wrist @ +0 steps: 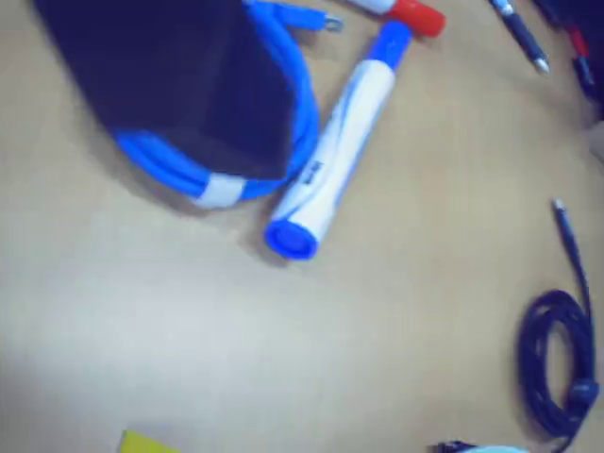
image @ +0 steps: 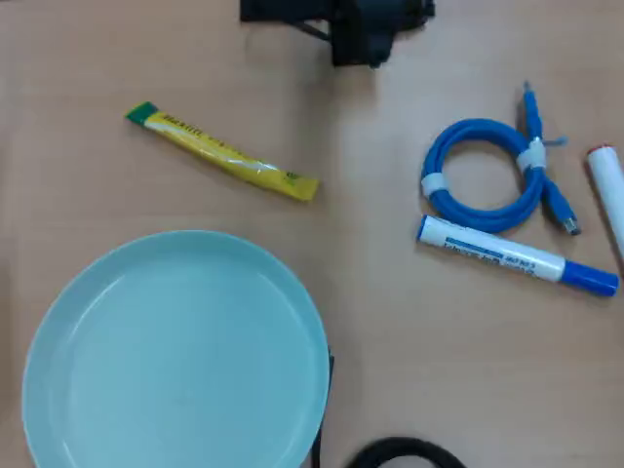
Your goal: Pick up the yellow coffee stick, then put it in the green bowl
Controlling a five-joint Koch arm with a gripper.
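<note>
Yellow coffee stick point(image: 222, 153): upper left, untouched. My gripper point(image: 363, 51): top centre, jaw state indiscernible. Risk: grabbing the similarly shaped blue-capped marker point(image: 517, 256) at right instead.

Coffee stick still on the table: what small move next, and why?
Probably swing the claw toward the yellow coffee stick. The stick lies flat above the empty green bowl in the overhead view, while the wrist view sits over the blue cable coil and marker, the stick only at its bottom edge.

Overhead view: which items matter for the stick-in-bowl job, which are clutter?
Job:
yellow coffee stick
green bowl

Clutter:
blue coiled cable
white marker with blue cap
red-capped marker
black cable
</note>
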